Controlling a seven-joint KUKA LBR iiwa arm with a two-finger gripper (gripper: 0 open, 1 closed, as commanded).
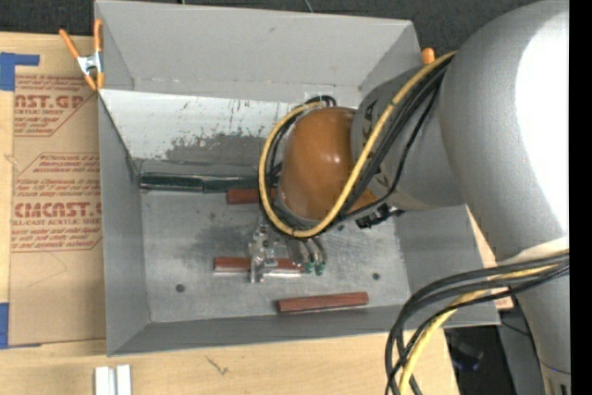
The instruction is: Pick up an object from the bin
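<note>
My gripper is low over the bin floor, just left of the middle and below the orange dome on the wrist. A short reddish-brown stick lies flat right under it, its right end hidden beneath the gripper. A longer reddish-brown bar lies a little in front of it, near the bin's front wall. Close to the gripper's right side sits a small green piece.
Along the back left of the floor lies a long dark green tool, with a small reddish-brown block at its right end. The arm and its looped cables cover the bin's right half.
</note>
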